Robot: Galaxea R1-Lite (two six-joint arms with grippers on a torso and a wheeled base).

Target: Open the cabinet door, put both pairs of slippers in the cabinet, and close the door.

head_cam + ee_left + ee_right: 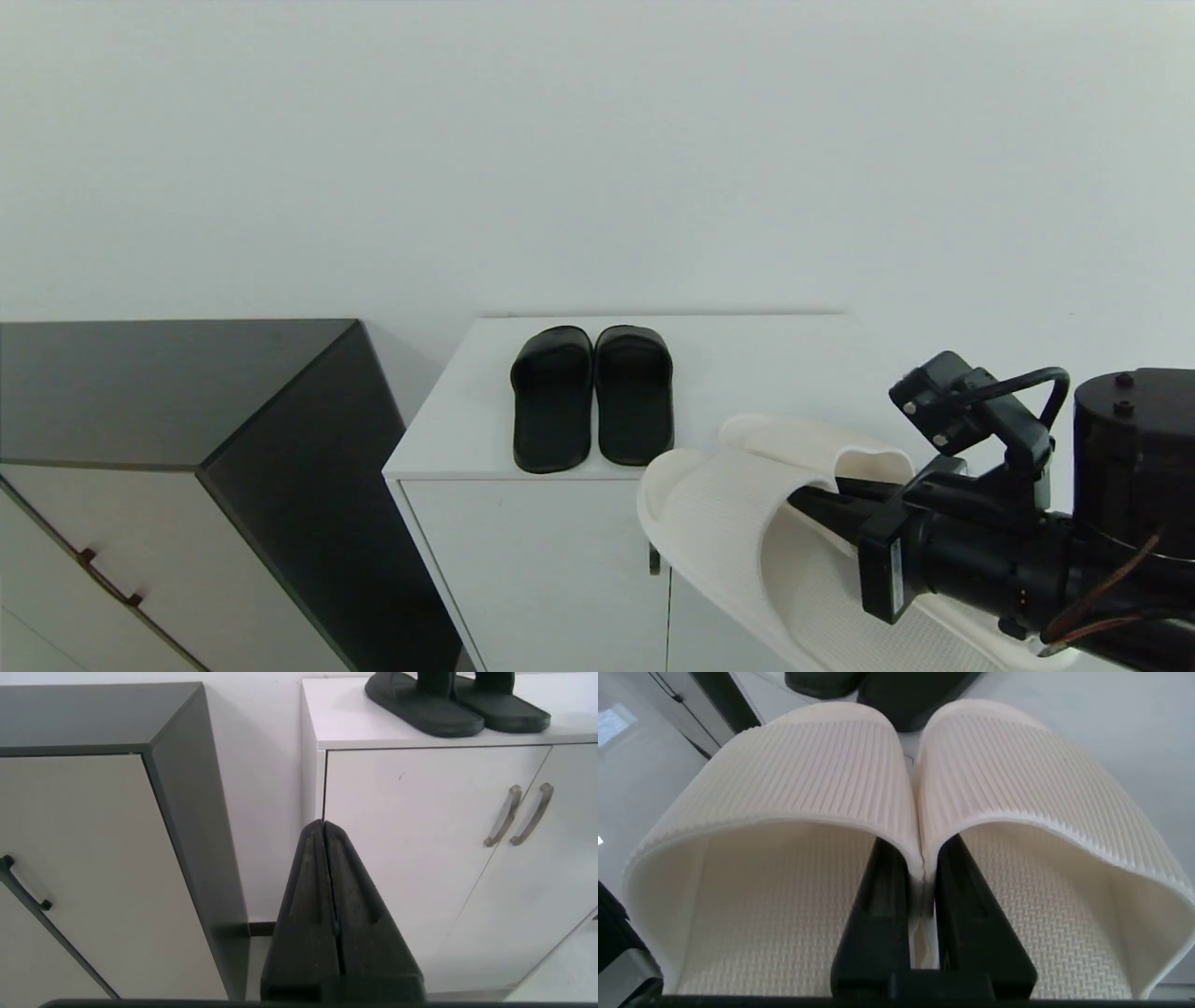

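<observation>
We're looking at a plain white wall (597, 140) running across the whole back, evenly lit. Standing against it on the left, we're seeing a sideboard (168, 392) with a dark top and a dark side panel, its pale fronts (56, 560) carrying a dark bar handle (110, 583). Just beside it the white cabinet (523, 560) is sitting, a narrow strip of wall showing between them. Down low, we're catching a pale floor (570, 975).
</observation>
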